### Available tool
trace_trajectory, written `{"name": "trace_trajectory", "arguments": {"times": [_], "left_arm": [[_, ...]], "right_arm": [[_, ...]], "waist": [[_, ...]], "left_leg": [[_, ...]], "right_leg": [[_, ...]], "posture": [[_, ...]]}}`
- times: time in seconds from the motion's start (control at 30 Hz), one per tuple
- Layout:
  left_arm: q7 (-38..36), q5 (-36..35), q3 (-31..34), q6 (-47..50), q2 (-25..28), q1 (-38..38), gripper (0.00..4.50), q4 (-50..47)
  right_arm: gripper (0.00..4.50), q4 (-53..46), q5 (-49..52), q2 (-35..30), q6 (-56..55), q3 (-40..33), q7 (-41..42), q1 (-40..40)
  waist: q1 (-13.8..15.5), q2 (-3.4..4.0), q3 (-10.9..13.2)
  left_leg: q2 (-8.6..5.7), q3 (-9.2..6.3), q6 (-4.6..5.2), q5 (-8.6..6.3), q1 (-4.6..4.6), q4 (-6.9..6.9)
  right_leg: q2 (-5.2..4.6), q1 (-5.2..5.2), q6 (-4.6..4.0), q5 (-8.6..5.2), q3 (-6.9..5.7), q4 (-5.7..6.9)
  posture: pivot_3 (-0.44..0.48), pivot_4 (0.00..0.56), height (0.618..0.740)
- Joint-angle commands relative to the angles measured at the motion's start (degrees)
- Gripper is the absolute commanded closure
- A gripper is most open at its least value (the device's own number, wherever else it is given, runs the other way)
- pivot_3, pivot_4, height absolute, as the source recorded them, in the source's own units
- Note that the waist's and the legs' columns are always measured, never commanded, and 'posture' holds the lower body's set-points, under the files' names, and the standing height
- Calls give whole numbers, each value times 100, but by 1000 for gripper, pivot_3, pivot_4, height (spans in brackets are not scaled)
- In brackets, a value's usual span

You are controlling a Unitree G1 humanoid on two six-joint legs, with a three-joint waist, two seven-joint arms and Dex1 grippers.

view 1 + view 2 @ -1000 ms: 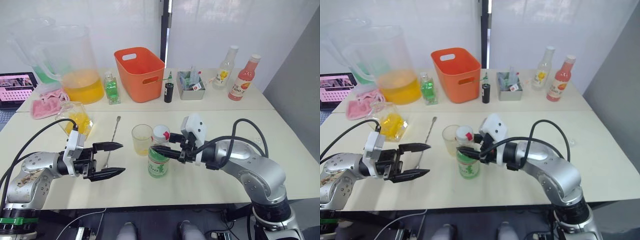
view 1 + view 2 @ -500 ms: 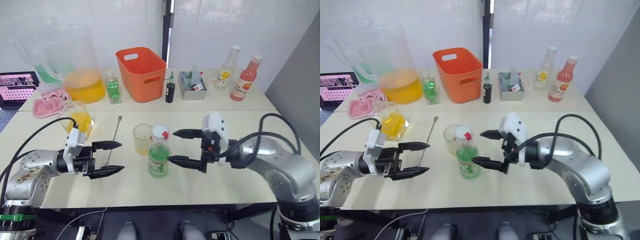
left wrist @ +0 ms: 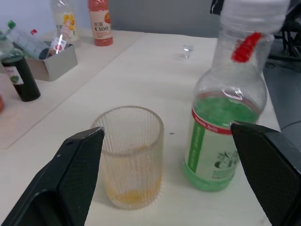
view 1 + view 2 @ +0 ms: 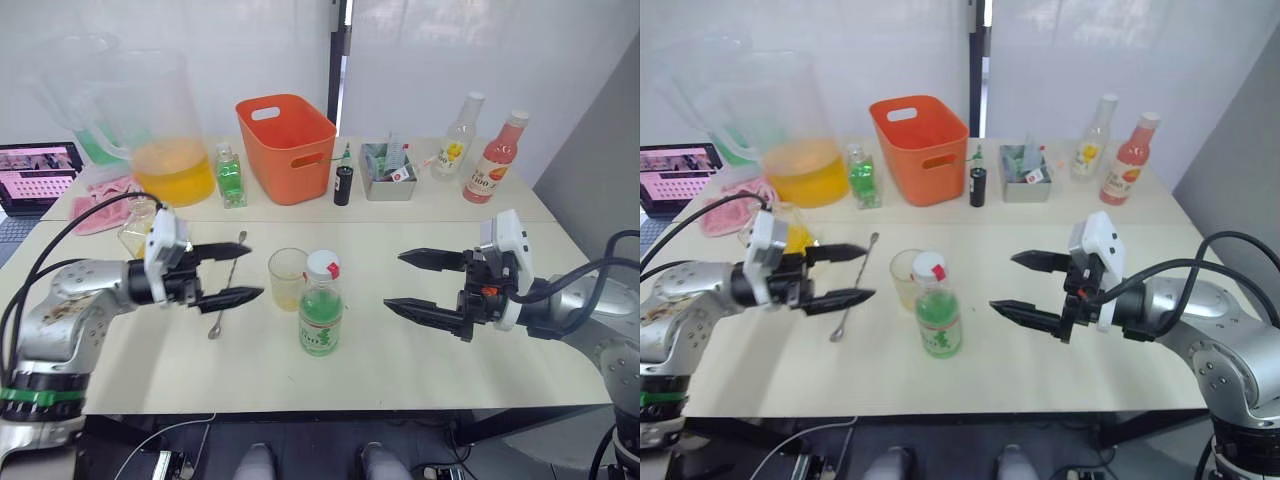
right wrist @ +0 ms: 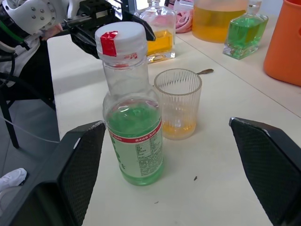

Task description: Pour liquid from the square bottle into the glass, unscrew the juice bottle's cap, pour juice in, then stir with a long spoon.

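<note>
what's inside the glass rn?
The glass holds only a shallow layer of yellow-orange liquid at the bottom. No green juice, no spoon in it. Nothing covers its contents.

Bright, even indoor light, white wall [image 4: 480, 50] behind slightly washed out. Shadows soft and short: faint one under juice bottle [image 4: 320, 310] and glass [image 4: 286, 278] on table [image 4: 400, 360]. Two large clear pitchers at back left, outlines overlapping, one behind the other. Head views sharp at centre, mild bending toward edges. Wrist views: fingers [image 3: 70, 183] dark, soft, out of focus; bottle cap [image 3: 254, 14] overexposed, blurred; far bottles hazy. Small glints on glass ribs.
</note>
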Motion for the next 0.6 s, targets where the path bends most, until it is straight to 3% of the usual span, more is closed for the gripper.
{"name": "trace_trajectory", "arguments": {"times": [0.03,0.13,0.37,0.6], "left_arm": [[-149,-58,-113,38,-9,-274,0,11],[-657,-307,-309,385,84,-501,0,49],[-1094,-501,-563,764,0,-800,0,28],[-775,-553,-790,864,-449,-840,0,-360]], "right_arm": [[46,-250,107,-25,-204,-237,-157,69],[46,-297,110,-47,-258,-289,-273,165],[46,-458,79,-54,-340,-334,-550,340],[46,-656,237,-16,-344,-460,-775,570]], "waist": [[0,-1,0],[-15,-1,0],[-8,-1,0],[-1,-1,0]], "left_leg": [[0,0,0,0,-1,1],[-2,0,0,0,0,1],[-2,-3,0,0,0,3],[-3,-5,1,0,-2,15]], "right_leg": [[0,1,1,1,0,-2],[-1,2,2,1,1,-2],[-1,4,2,0,1,-2],[-1,11,4,2,1,-2]], "posture": [[0,150,703],[0,150,703],[0,150,703],[0,150,703]]}}
